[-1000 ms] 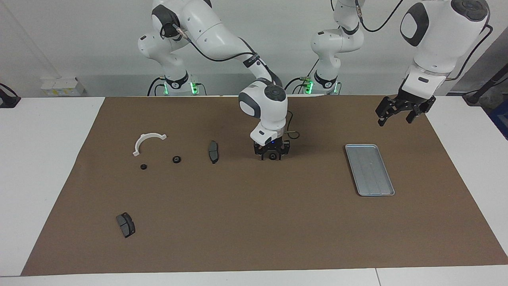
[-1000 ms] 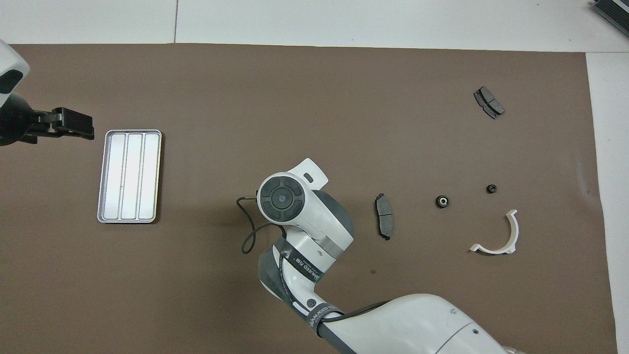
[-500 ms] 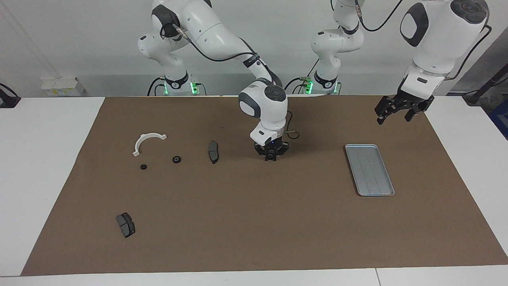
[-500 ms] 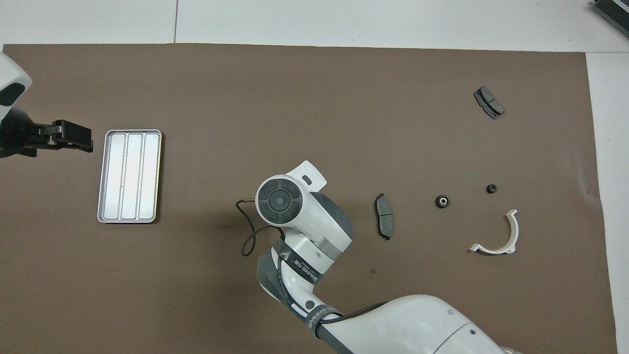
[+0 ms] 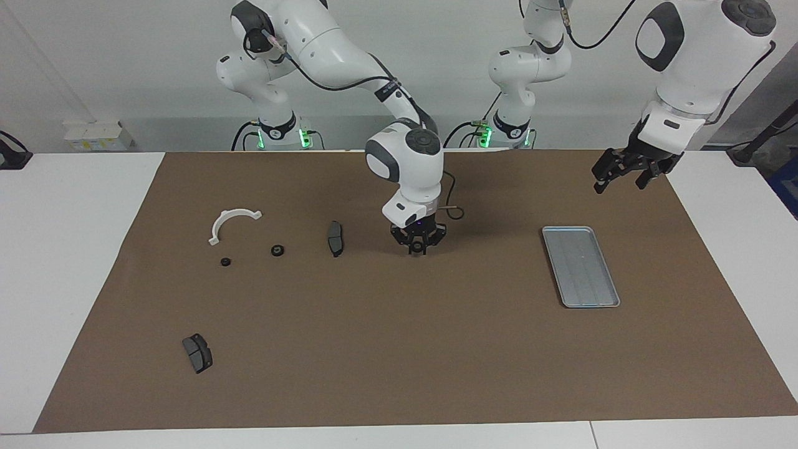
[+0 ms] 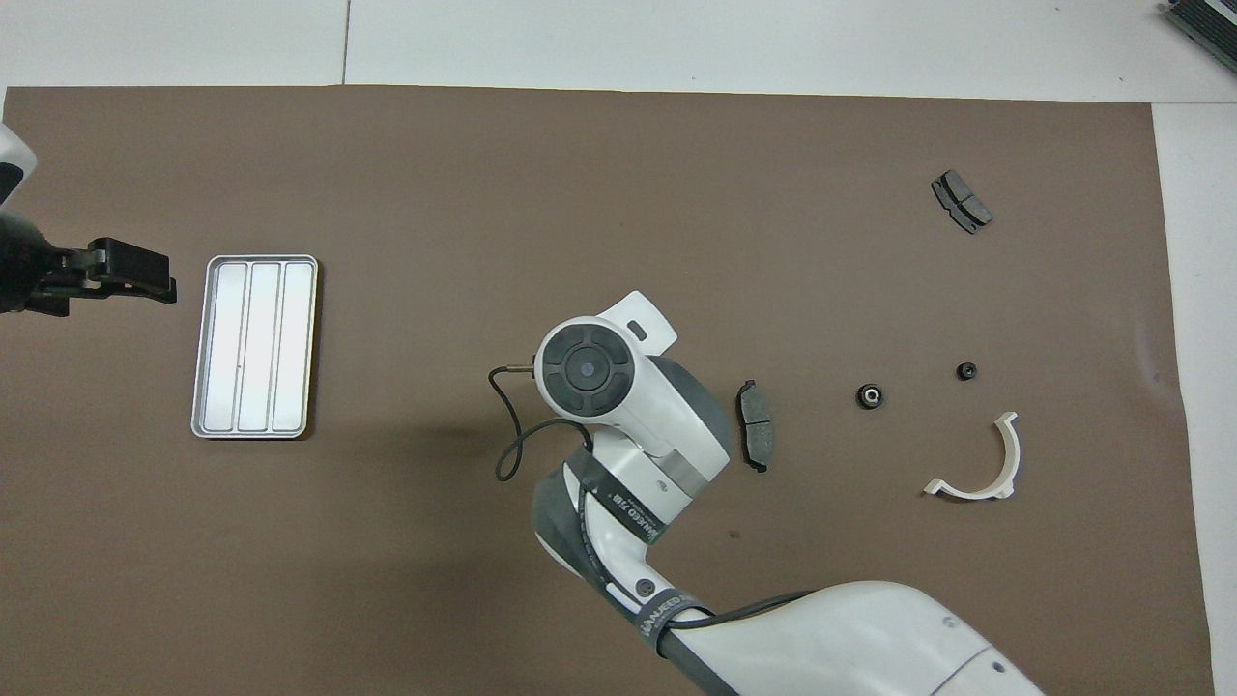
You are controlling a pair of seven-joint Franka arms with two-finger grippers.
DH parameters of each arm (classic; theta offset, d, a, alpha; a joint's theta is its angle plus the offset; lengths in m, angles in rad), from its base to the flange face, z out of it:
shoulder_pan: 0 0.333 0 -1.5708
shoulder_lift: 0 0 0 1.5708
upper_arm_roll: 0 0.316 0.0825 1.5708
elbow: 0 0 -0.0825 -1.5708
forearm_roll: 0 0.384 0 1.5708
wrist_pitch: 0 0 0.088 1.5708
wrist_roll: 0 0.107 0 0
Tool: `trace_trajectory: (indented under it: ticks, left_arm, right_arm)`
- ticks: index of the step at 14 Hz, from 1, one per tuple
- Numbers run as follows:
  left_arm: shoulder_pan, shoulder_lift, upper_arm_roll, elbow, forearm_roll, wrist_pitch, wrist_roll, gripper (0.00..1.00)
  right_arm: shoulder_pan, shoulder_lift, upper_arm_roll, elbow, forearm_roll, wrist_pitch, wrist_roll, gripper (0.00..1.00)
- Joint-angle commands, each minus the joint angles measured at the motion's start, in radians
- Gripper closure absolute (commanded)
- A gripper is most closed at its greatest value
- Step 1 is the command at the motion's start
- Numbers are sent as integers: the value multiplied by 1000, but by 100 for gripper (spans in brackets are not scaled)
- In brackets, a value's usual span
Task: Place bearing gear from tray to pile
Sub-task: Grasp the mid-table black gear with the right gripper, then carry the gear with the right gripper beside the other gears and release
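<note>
My right gripper [image 5: 416, 247] is shut on a small black bearing gear [image 5: 416, 251] and holds it low over the mat, between the tray and the pile. In the overhead view the right arm's wrist [image 6: 587, 368] hides the gripper and the gear. The silver-grey tray [image 5: 580, 266] lies empty toward the left arm's end and also shows in the overhead view [image 6: 253, 345]. The pile holds a white arc [image 5: 232, 222], two black gears [image 5: 278, 251] [image 5: 225, 262] and a dark brake pad [image 5: 335, 237]. My left gripper [image 5: 628, 173] waits open in the air beside the tray.
A second brake pad [image 5: 197, 352] lies alone, farther from the robots, toward the right arm's end. A brown mat [image 5: 399, 349] covers the table. In the overhead view the near brake pad [image 6: 756, 437] lies close beside the right arm's wrist.
My right gripper closed on the gear, then shifted with it toward the pile. My left gripper drew a little away from the tray.
</note>
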Motion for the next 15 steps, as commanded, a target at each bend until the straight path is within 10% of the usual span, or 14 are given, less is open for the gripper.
trace_trajectory:
  ticks: [1, 7, 15]
  left_arm:
    - [4, -28, -4, -28, -15, 8, 17, 0]
    - [4, -28, -6, -29, -15, 9, 46, 0]
    - [2, -34, -9, -44, -15, 6, 152, 0]
  right_arm:
    - [-122, -208, 14, -248, -15, 49, -133, 99]
    - [-364, -316, 15, -384, 4, 72, -517, 98]
    - [-584, -210, 12, -347, 165, 204, -846, 96]
